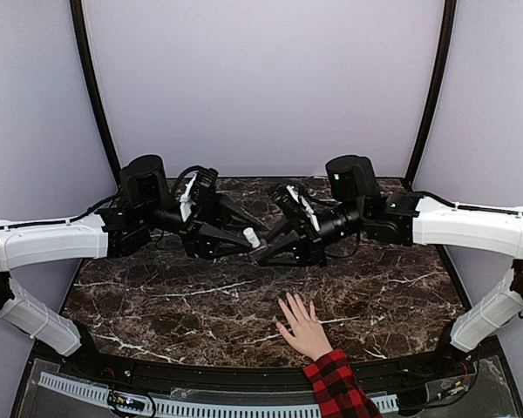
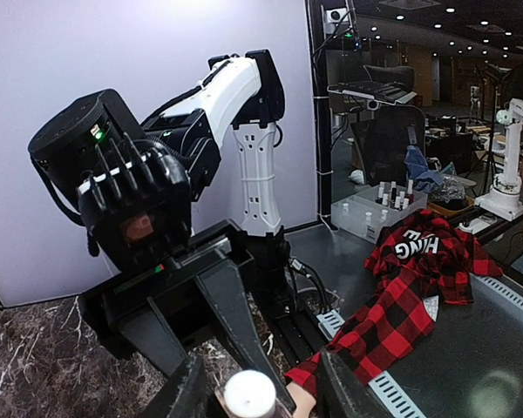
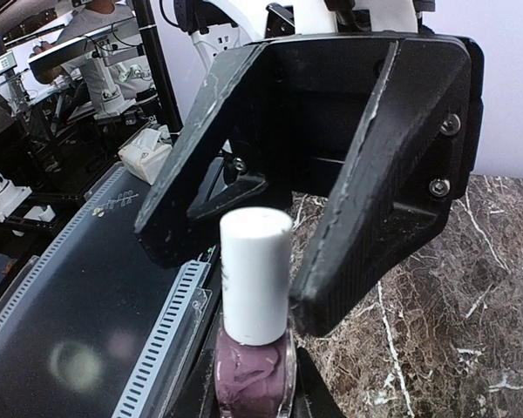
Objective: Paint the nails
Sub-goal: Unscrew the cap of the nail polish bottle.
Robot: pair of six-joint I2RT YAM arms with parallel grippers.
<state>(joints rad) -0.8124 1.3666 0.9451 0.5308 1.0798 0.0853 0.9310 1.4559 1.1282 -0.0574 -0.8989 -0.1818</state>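
Note:
A light-skinned hand (image 1: 302,326) with a red-and-black plaid sleeve (image 1: 336,387) lies flat on the marble table (image 1: 174,305), fingers spread. Its nails (image 1: 289,302) are too small to make out. Above the table's middle, my right gripper (image 1: 268,253) is shut on a small bottle of purple polish (image 3: 253,370), held upright. The bottle's white cap (image 3: 255,272) stands between the fingers (image 3: 375,200) of my left gripper (image 1: 242,240), which is open around it. In the left wrist view the cap (image 2: 248,394) shows gaps to both fingers (image 2: 181,392).
A black rail with a slotted white strip (image 1: 200,407) runs along the table's near edge. Grey walls close in the back and sides. Beyond the table, a plaid garment (image 2: 410,279) lies on a dark bench beside a box of small bottles (image 2: 379,205).

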